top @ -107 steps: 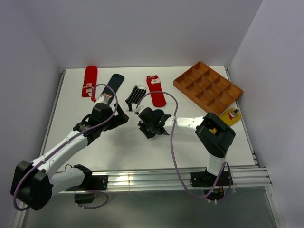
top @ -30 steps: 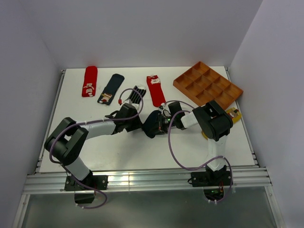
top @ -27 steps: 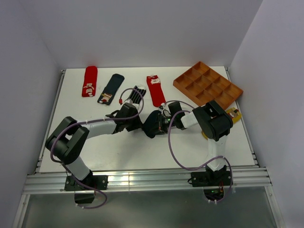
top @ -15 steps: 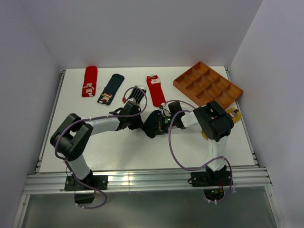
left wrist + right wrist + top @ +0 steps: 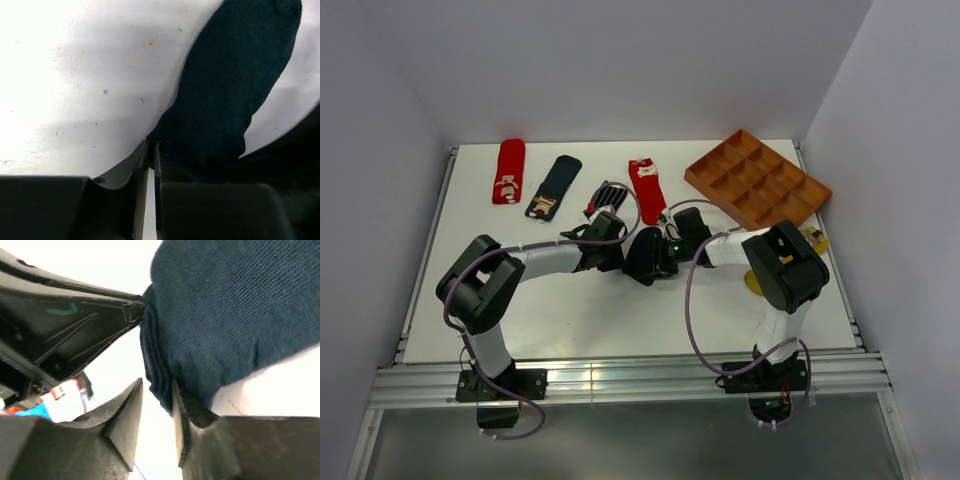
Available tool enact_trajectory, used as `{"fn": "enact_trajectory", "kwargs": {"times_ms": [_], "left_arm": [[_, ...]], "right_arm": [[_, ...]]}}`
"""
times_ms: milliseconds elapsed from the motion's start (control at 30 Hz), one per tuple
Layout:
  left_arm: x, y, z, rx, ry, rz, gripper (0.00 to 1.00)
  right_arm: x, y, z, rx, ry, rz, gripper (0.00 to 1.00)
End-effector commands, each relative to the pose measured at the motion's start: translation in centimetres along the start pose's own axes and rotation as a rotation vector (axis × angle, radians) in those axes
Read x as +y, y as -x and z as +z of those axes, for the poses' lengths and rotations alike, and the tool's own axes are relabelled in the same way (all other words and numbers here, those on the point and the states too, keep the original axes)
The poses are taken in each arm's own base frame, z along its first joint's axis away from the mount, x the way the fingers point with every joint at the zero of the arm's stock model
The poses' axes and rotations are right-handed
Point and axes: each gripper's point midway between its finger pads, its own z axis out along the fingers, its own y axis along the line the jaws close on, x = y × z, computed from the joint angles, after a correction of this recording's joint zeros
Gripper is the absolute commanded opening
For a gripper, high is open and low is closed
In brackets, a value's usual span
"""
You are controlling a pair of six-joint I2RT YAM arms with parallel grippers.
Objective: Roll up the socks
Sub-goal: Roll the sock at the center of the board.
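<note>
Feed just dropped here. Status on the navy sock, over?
Left gripper jaws nearly closed at navy sock edge, grip unclear. Right gripper jaws parted, folded edge between. Striped sock close behind.

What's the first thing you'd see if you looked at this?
Two robot hands meeting nose to nose: the left hand and the right hand, both at a navy sock in the middle of the table. Then the orange tray of little boxes, back right.

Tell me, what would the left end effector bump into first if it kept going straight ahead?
The navy sock: its edge sits right at the left end effector's nearly closed tips, seemingly pinched, so it would push into the fabric at once.
</note>
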Motion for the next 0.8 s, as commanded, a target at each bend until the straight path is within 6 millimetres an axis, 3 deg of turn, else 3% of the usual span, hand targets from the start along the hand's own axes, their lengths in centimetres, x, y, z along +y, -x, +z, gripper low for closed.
{"fn": "enact_trajectory", "kwargs": {"times_ms": [0,333,500,767], "left_arm": [[7.4,-6.2,0.6,0.189,0.256,0.091,0.13],[7.1,-5.9,0.5,0.17,0.249,0.104,0.13],[6.9,-5.8,0.3,0.162,0.242,0.107,0.13],[6.6,-5.6,0.2,0.148,0.235,0.112,0.13]], "right_arm": [[0.8,1.7,-1.3,-0.091,-0.081,-0.099,0.38],[2.3,3.5,-5.2,-0.274,-0.208,-0.303,0.42],[4.9,1.7,-4.0,-0.263,-0.13,-0.356,0.39],[3.5,0.8,-1.2,-0.203,-0.083,-0.272,0.33]]}}
